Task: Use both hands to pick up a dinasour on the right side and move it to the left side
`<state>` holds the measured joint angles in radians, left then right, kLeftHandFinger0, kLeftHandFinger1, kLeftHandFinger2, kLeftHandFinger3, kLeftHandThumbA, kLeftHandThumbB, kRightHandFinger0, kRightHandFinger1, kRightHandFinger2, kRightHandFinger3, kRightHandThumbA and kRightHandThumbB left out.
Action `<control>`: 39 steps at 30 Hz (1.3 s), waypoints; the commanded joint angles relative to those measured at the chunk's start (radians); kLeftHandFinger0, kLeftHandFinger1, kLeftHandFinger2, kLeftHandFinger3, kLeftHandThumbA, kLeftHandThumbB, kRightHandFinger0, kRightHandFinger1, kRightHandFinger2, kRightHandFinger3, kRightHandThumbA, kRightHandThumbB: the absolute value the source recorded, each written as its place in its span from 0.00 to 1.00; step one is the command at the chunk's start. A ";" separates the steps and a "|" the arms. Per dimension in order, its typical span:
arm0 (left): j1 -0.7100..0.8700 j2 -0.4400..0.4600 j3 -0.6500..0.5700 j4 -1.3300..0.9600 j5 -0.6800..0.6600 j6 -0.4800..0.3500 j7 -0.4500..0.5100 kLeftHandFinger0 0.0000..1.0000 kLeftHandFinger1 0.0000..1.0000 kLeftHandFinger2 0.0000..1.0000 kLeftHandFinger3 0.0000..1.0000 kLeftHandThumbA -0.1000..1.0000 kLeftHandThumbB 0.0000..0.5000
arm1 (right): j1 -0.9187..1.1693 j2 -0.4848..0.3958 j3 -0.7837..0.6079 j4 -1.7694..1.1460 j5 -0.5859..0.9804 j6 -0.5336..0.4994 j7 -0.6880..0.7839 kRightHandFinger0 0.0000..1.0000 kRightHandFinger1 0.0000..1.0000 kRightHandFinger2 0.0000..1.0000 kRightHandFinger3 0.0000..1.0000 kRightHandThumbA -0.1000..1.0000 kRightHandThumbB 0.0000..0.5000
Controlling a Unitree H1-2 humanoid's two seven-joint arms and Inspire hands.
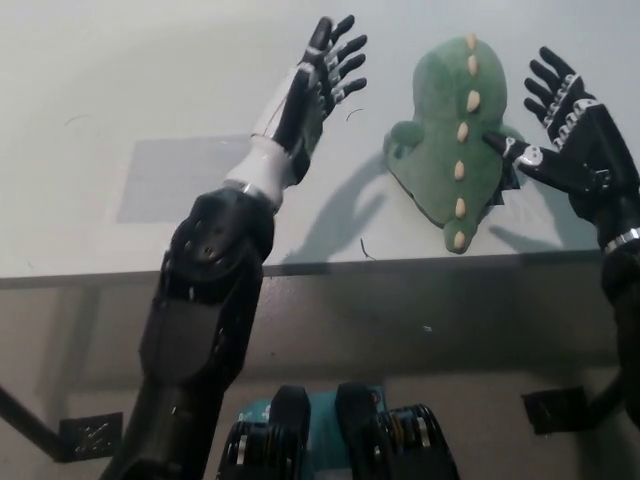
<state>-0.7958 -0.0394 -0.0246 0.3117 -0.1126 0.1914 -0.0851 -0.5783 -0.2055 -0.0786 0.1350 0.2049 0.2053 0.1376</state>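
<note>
A green plush dinosaur (447, 140) with a row of cream spikes down its back lies flat on the right part of the white table (120, 80). My left hand (318, 82) hovers open just left of the dinosaur's head end, fingers spread, a small gap between them. My right hand (567, 130) stands open on the toy's right side, fingers spread, its thumb reaching to the dinosaur's edge. Neither hand holds anything.
A pale grey rectangular patch (175, 180) marks the table's left part. Small dark scribbles (363, 248) dot the surface near the front edge (330, 268), below which the floor is dark.
</note>
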 commanded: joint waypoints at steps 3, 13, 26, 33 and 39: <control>-0.114 -0.042 0.026 0.090 -0.006 -0.030 0.038 1.00 1.00 1.00 1.00 0.99 0.71 | -0.061 0.008 0.010 0.025 -0.043 -0.069 -0.012 1.00 1.00 1.00 1.00 1.00 0.28; -0.195 -0.076 0.085 0.321 -0.015 -0.054 0.071 1.00 1.00 1.00 1.00 1.00 0.68 | -0.118 0.013 0.034 0.167 -0.120 -0.104 -0.051 1.00 1.00 1.00 1.00 1.00 0.29; -0.144 -0.055 0.094 0.403 -0.001 -0.102 0.062 1.00 1.00 1.00 1.00 1.00 0.73 | -0.196 -0.085 0.006 0.653 -0.158 -0.309 -0.095 1.00 1.00 1.00 1.00 1.00 0.36; -0.135 -0.028 0.090 0.419 0.004 -0.103 0.057 1.00 1.00 1.00 1.00 1.00 0.75 | -0.174 -0.108 0.017 0.656 -0.187 -0.312 -0.117 1.00 1.00 1.00 1.00 1.00 0.30; -0.140 -0.033 0.065 0.461 0.034 -0.104 0.074 1.00 1.00 1.00 1.00 1.00 0.73 | -0.177 -0.099 0.021 0.657 -0.195 -0.318 -0.121 1.00 1.00 1.00 1.00 1.00 0.27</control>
<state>-0.9133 -0.0706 0.0570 0.7611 -0.1040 0.1276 -0.0286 -0.7221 -0.2923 -0.0547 0.8040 0.0293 -0.0539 0.0390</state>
